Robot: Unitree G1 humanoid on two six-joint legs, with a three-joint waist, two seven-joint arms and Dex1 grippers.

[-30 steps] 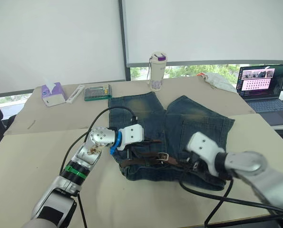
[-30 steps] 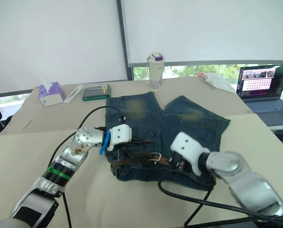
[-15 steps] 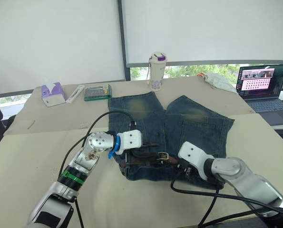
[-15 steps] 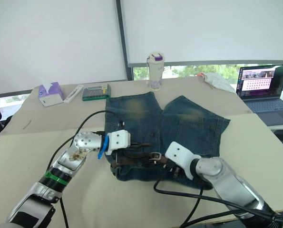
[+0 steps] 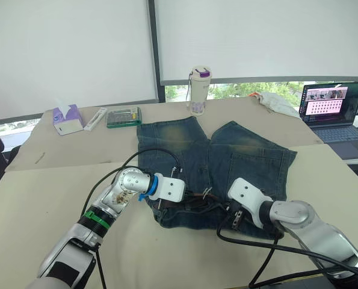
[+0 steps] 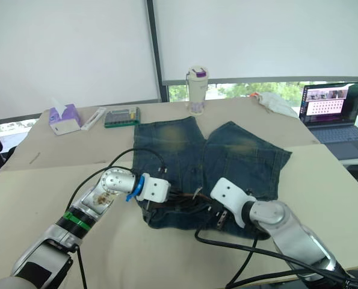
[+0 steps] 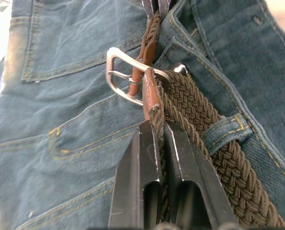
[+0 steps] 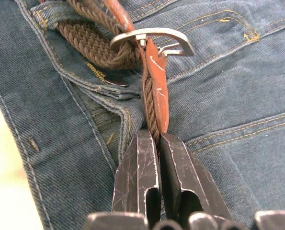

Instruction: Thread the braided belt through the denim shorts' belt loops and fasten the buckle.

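Denim shorts point(image 5: 227, 162) are laid flat at the middle of the table point(image 5: 40, 198), waistband toward the near edge, legs toward the far edge. Braided belt point(image 7: 199, 115) is run along the waistband, long axis parallel to the near edge, and is passed under at least one of the belt loops point(image 7: 223, 132). Right gripper is closed narrow on the strap just behind the buckle point(image 7: 125, 76); left gripper is closed narrow on the leather-tipped free end, which is already poked through the buckle frame. Both grippers are met at the waistband centre, facing each other along the belt axis, buckle between them, so both arms are judged equally near. Fastening is judged to be the step in hand: free end is to be drawn further through toward the right gripper's side, with the prong seated in the weave. Bare table is left open near the near edge and on both sides of the shorts; a bottle point(image 5: 198, 90), tissue box point(image 5: 67, 118) and small case point(image 5: 123, 116) sit well apart by the far edge, a laptop point(image 5: 332, 108) at the far right corner
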